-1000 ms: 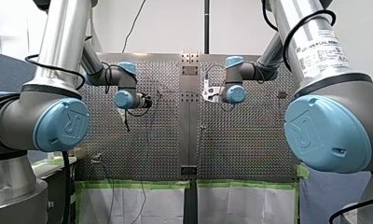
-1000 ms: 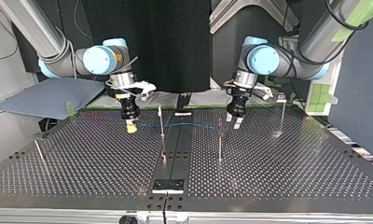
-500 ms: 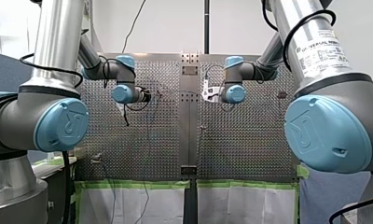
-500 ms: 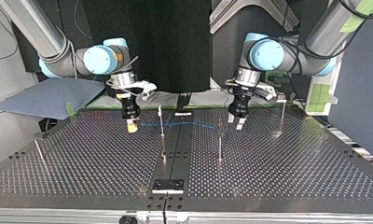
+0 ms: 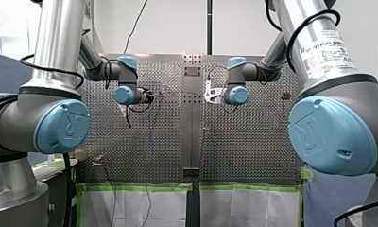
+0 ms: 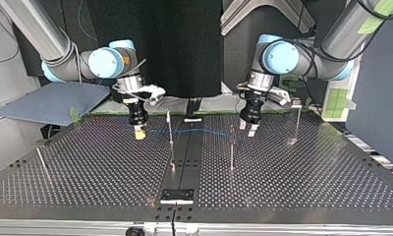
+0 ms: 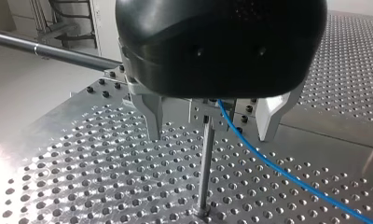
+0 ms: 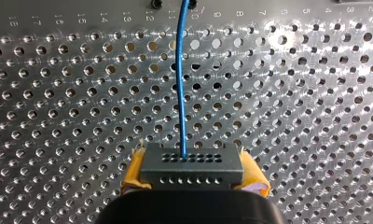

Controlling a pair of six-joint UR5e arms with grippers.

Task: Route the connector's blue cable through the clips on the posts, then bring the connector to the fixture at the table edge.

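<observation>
Perforated tabletop (image 6: 307, 172) lies beneath. Right tool (image 6: 140, 132) clamps the connector (image 8: 191, 167); left tool (image 7: 210, 134), apart, straddles a post (image 7: 205, 172). Closing off-centre could pinch the post, missing the cable (image 8: 180, 93).

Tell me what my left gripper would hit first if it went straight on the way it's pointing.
Probably the post standing between the open fingers of the left gripper, near where the blue cable crosses; the table comes after. Depth is unclear.
</observation>
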